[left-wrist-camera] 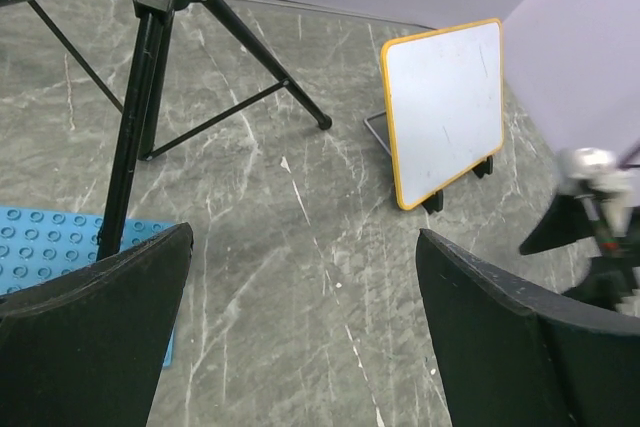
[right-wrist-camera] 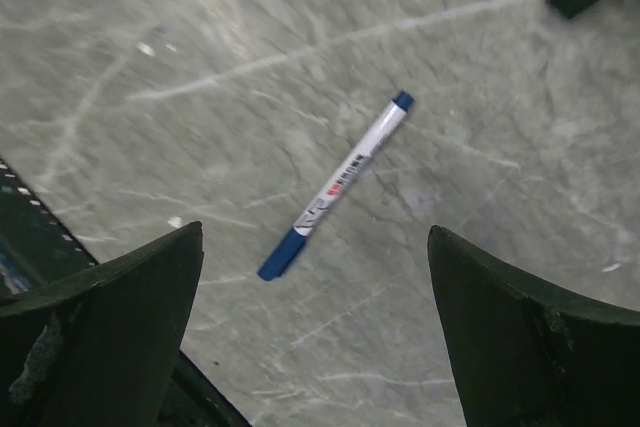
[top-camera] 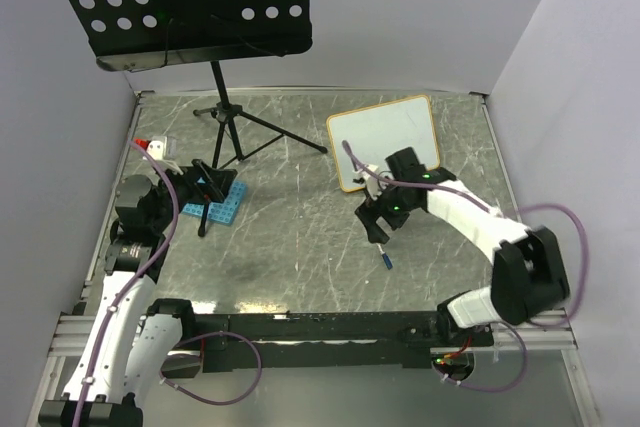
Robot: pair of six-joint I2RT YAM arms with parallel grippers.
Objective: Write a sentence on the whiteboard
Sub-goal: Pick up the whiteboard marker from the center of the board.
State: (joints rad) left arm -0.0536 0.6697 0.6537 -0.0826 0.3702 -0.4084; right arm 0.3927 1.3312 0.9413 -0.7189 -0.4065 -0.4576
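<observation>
Whiteboard [top-camera: 385,142] propped on its black feet at the far right of the table [top-camera: 300,247], its face plain white.

A blue-capped marker [right-wrist-camera: 335,187] lies flat on the table nearer than the board and apart from it. The right gripper [right-wrist-camera: 312,235] hangs over the marker, jaws spread wide and empty. The left gripper [left-wrist-camera: 305,237] is likewise spread and empty, by the blue perforated rack [top-camera: 225,202] and the music stand [top-camera: 180,7].

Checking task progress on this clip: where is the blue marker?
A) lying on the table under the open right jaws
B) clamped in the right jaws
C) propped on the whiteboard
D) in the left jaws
A: the marker lies flat on the table, the right gripper's jaws open above it.
</observation>
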